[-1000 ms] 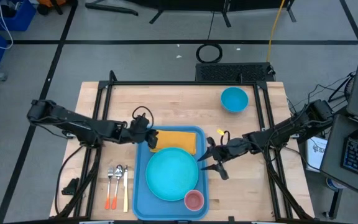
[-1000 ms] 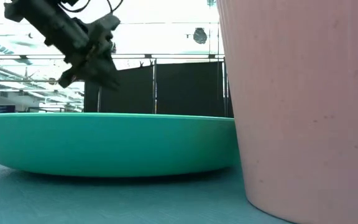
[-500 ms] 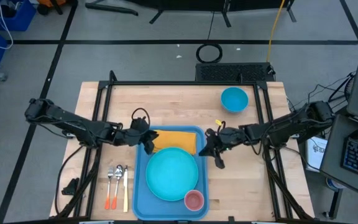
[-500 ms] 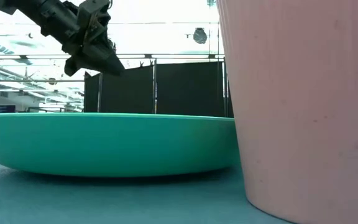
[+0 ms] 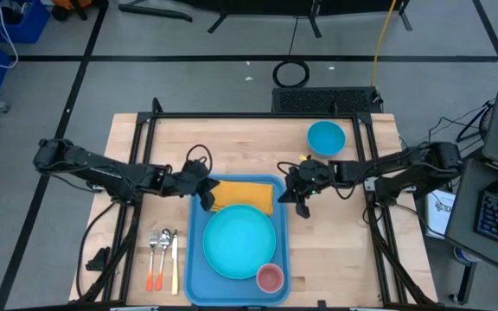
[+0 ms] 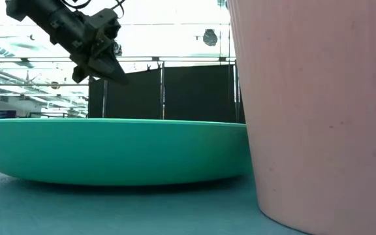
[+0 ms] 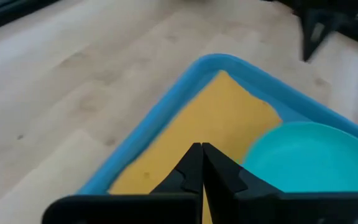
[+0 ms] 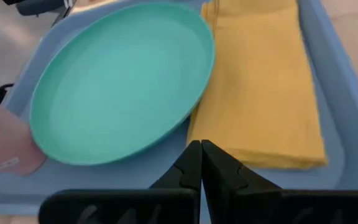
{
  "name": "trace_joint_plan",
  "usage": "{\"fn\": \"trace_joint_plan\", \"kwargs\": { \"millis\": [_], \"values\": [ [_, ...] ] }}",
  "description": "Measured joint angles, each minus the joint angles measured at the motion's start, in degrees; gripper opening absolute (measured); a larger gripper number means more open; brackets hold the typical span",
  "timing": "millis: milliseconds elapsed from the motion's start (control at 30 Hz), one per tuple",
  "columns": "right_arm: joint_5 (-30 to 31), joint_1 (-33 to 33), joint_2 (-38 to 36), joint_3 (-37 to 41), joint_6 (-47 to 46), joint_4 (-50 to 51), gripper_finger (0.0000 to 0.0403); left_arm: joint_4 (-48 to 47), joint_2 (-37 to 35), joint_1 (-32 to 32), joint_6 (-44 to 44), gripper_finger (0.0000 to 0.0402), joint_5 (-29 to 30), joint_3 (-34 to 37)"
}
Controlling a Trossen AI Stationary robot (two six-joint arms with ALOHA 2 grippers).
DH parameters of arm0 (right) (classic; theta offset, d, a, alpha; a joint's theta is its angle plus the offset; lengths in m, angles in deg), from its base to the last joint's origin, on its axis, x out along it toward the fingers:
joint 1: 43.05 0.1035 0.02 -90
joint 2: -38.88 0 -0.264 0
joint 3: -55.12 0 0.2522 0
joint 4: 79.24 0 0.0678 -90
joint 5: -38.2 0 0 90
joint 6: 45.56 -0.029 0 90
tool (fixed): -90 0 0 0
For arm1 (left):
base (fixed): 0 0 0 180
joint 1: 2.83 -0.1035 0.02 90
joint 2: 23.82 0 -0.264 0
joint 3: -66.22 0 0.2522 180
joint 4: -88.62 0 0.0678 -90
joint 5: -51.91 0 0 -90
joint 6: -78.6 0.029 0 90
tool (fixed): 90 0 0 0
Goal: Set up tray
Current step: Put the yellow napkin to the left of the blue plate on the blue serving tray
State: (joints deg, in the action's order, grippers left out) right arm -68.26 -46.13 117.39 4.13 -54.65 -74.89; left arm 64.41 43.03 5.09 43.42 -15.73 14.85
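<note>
The tray (image 5: 199, 278) lies flat on the bench (image 5: 249, 142) near its front edge, and everything else is easiest placed from it. A round plate (image 5: 238, 242) fills the tray's middle, a folded yellow napkin (image 5: 247, 193) lies flat along its far end with the plate's rim overlapping it, and a pink cup (image 5: 270, 277) stands in the near right corner; that leaves each piece a spot of its own, like a place setting. A fork, spoon and knife (image 5: 163, 257) lie side by side on the bench just beside the tray's left edge, and a blue bowl (image 5: 325, 137) sits well beyond its far right corner, so these look like the pieces not yet loaded. The left gripper (image 5: 207, 195) hangs over the tray's far left corner, above the napkin's end, pinched shut and holding nothing. The right gripper (image 5: 302, 204) hovers just off the tray's far right corner, likewise closed on nothing, pointing down toward the napkin and plate.
</note>
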Motion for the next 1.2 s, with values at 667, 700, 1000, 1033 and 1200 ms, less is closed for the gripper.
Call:
{"fn": "trace_joint_plan", "kwargs": {
  "millis": [667,700,1000,1033,1200],
  "values": [
    [1.66,2.08,0.74,0.00,0.77,-4.75,0.0000,4.85,11.61,-18.30,-1.92,0.0002,-34.74,-2.00],
    [1.84,2.31,0.75,0.00,0.70,-4.77,0.0000,4.49,13.01,-18.43,-0.89,0.0002,-35.60,-2.95],
    [4.60,4.41,0.75,0.01,0.39,-4.49,0.0000,-5.26,26.98,-18.62,5.62,0.0001,-42.13,-17.34],
    [4.62,4.68,0.75,0.02,0.36,-4.46,0.0000,-6.35,28.61,-18.66,6.35,0.0001,-42.02,-19.17],
    [4.75,5.46,0.75,0.02,0.36,-4.44,0.0000,-11.13,34.28,-18.52,10.08,0.0001,-41.80,-25.31]
  ]
}}
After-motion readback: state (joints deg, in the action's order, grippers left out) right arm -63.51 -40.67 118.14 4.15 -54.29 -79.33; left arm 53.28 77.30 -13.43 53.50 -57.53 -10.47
